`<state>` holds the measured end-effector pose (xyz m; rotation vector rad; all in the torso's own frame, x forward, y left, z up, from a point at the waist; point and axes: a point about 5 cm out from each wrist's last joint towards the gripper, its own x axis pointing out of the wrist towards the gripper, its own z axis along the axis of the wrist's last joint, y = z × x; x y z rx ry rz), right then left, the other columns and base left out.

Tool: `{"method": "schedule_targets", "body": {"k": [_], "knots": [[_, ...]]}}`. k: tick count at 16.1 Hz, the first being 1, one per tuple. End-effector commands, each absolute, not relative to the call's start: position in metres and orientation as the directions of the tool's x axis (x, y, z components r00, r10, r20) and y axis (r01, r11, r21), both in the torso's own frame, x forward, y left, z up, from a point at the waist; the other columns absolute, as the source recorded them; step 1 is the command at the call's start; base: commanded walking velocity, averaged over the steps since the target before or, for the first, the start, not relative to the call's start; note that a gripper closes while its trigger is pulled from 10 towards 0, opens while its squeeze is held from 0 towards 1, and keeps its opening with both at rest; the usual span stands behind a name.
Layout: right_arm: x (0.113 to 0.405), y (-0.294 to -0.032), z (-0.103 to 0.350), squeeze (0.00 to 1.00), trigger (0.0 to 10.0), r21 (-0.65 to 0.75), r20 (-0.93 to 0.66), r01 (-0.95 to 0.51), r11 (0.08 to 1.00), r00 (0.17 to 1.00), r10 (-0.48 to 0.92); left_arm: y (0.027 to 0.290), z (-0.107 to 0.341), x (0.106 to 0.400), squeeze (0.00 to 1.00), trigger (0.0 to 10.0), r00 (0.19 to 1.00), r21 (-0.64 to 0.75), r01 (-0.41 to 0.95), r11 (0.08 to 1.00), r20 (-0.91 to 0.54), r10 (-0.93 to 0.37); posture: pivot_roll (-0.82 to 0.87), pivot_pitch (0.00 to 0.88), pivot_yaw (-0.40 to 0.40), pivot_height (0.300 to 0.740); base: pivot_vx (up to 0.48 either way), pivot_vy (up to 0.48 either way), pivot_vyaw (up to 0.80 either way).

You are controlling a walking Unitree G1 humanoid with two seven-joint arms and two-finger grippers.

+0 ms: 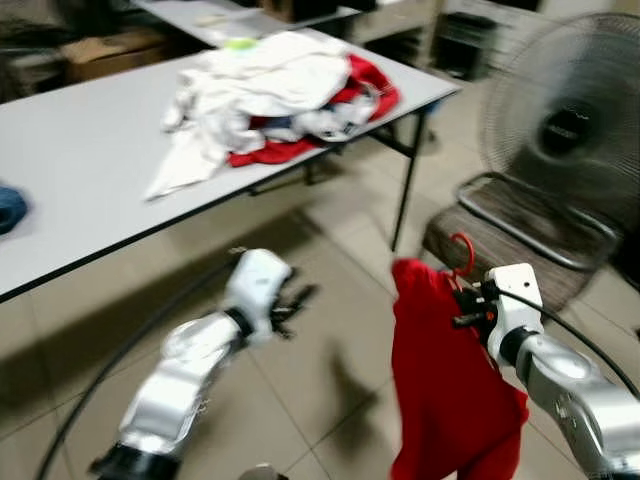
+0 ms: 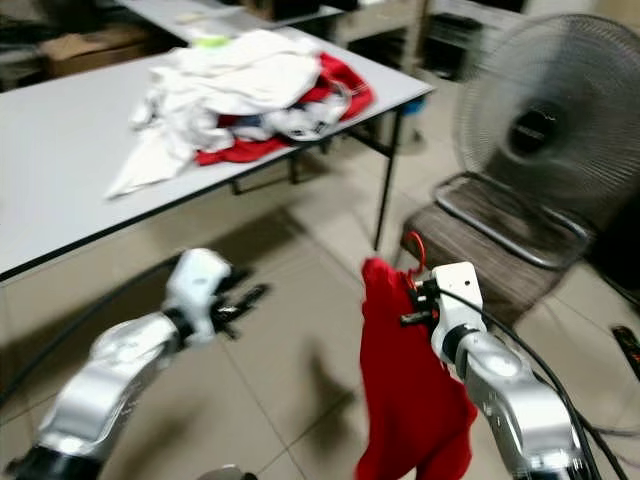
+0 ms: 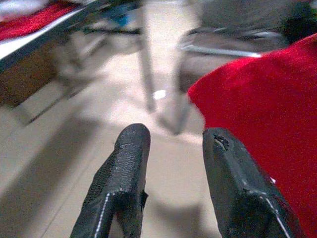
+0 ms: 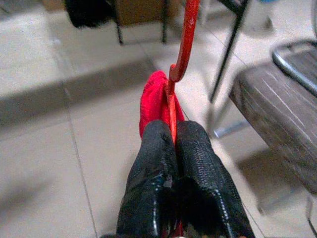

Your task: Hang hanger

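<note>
Pinching the stiff red hanger (image 4: 182,54) near its hook, the right gripper (image 4: 173,148) is clamped tight, limp red garment (image 1: 445,390) dangling over the floor; left gripper (image 3: 173,163) is gaping, holding nothing.

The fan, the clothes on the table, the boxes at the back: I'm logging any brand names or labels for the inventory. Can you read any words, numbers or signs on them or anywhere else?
No text can be read anywhere.
Fan: the dark hub may carry a badge, but it is too blurred to read.
Pile of clothes on the table: no print legible.
Cardboard box: no legible marking.
Red garment on the red hanger, held by the right gripper: plain, no label visible.
</note>
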<state>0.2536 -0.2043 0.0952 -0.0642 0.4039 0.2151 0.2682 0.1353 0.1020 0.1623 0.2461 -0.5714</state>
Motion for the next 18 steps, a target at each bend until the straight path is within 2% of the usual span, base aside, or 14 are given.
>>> {"method": "schedule_targets", "body": {"k": [1,3,5,7,9,11,12,14,18], "knots": [[0.248,-0.200,0.102,0.00,10.0,-0.045,-0.342,-0.238,0.970,0.916,0.209,0.143,0.099,0.265,0.00,10.0,0.846,0.076,0.491,0.868,-0.282,-0.453,-0.04,0.000,0.032,0.740,0.000,0.000,0.80],[0.240,-0.195,0.098,0.00,10.0,-0.038,-0.342,-0.253,0.967,0.912,0.226,0.146,0.097,0.263,0.00,10.0,0.873,0.023,0.431,0.902,-0.262,-0.410,-0.04,0.000,0.036,0.740,0.000,0.000,0.80],[0.232,-0.194,0.090,0.00,10.0,-0.049,-0.357,-0.254,0.966,0.908,0.220,0.146,0.091,0.263,0.00,10.0,0.875,0.041,0.414,0.909,-0.293,-0.385,-0.04,0.000,0.044,0.740,0.000,0.000,0.80],[0.230,-0.202,0.084,0.00,10.0,-0.161,-0.363,-0.232,0.959,0.918,0.161,0.146,0.089,0.271,0.00,10.0,0.883,0.047,0.388,0.920,-0.305,-0.357,-0.04,0.000,0.052,0.740,0.000,0.000,0.80],[0.232,-0.209,0.085,0.00,10.0,-0.183,-0.367,-0.219,0.959,0.920,0.140,0.148,0.096,0.280,0.00,10.0,0.901,0.059,0.369,0.927,-0.265,-0.342,-0.04,0.000,0.055,0.740,0.000,0.000,0.80],[0.232,-0.203,0.083,0.00,10.0,-0.183,-0.362,-0.253,0.950,0.916,0.174,0.154,0.097,0.276,0.00,10.0,0.904,0.085,0.367,0.926,-0.270,-0.333,-0.01,0.000,0.030,0.740,0.000,0.000,0.80],[0.233,-0.194,0.080,0.00,10.0,-0.159,-0.364,-0.277,0.948,0.908,0.205,0.160,0.096,0.271,0.00,10.0,0.905,0.083,0.364,0.928,-0.270,-0.330,0.02,0.000,-0.016,0.740,0.000,0.000,0.80],[0.234,-0.187,0.071,0.00,10.0,-0.151,-0.390,-0.293,0.944,0.895,0.215,0.169,0.088,0.264,0.00,10.0,0.916,0.101,0.314,0.944,-0.295,-0.273,0.04,0.000,-0.028,0.740,0.000,0.000,0.80],[0.239,-0.176,0.073,0.00,10.0,-0.140,-0.406,-0.392,0.909,0.860,0.308,0.170,0.091,0.244,0.00,10.0,0.931,0.039,0.262,0.964,-0.275,-0.241,0.08,0.010,-0.101,0.740,0.000,0.000,0.80]]}}
